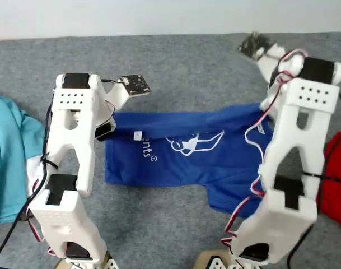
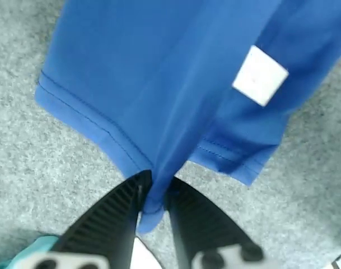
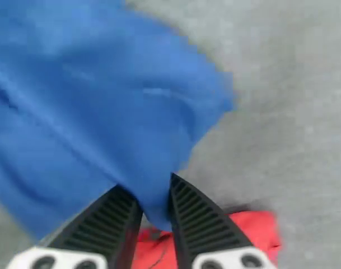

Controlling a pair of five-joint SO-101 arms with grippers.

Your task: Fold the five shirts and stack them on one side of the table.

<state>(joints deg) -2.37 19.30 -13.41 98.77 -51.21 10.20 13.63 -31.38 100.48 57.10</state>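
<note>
Across the middle of the grey table (image 1: 176, 61) the blue shirt (image 1: 181, 154) was laid out sideways between the two arms, print upward. The left gripper (image 2: 157, 182) was closed on a stitched edge of the cloth, near a small white label (image 2: 260, 75). The right gripper (image 3: 149, 188) was clamped on a bunched fold at the shirt's opposite end. Two ends were judged to be pinched at once so that the cloth could be lifted evenly and carried over into a fold without sagging or twisting. A teal shirt (image 1: 8, 151) was seen at the left arm's side of the table and a red shirt (image 1: 335, 185) at the right arm's side. Whether either was already folded could not be told.
</note>
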